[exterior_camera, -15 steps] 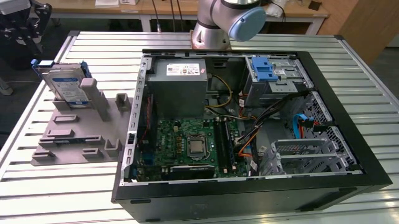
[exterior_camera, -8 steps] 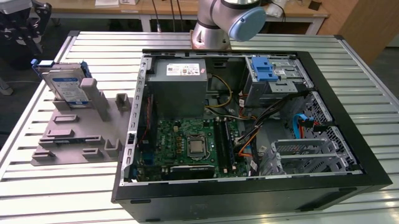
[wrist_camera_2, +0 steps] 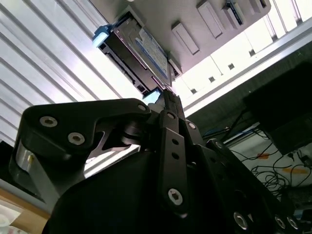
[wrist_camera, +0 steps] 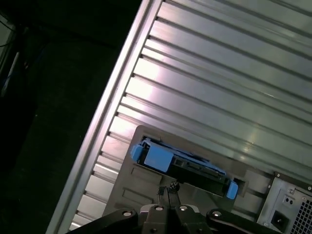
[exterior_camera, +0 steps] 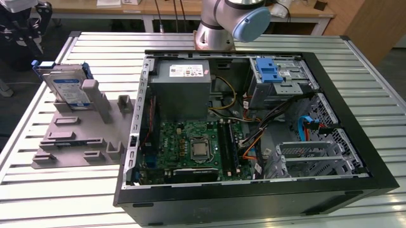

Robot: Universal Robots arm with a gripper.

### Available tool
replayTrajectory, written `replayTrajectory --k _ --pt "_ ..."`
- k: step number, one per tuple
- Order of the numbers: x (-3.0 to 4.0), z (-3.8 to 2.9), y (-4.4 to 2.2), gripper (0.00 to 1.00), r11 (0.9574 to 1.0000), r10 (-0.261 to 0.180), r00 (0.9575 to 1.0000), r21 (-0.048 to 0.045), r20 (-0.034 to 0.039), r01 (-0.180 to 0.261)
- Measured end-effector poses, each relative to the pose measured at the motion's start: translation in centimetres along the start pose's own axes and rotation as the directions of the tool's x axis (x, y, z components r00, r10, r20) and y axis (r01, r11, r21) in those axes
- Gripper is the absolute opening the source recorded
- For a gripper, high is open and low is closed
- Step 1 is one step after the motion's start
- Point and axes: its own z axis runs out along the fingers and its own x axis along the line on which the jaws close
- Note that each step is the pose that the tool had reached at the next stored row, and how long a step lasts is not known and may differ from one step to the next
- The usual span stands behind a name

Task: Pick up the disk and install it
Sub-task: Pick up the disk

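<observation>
Disk [exterior_camera: 66, 86] standing on edge in a grey fixture [exterior_camera: 70, 147] at the exterior view's upper left, open computer case [exterior_camera: 254, 194] across centre and right, gripper [wrist_camera: 168, 188] in the first wrist view clenched, empty, near the disk, not touching it

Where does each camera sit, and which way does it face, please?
Exterior view: off the arm, high, looking down on the slatted table, the computer case and the disk standing in a grey holder at the exterior view's left; the arm shows behind the case.
First wrist view: on the wrist, looking down past the shut gripper onto the disk's upper edge.
Second wrist view: on the wrist, looking along the gripper's black linkage towards the disk.
Shared: all three show the disk; both wrist views show the gripper.
</observation>
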Motion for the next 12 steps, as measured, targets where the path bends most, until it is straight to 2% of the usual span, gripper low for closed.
replayTrajectory --k 7,12 --pt "0.0 0.0 0.0 0.11 0.9987 -0.051 0.9987 0.0004 -0.0023 0.051" --pt "0.0 0.02 -0.01 0.11 0.9963 -0.086 0.9963 0.0044 -0.0057 0.086"
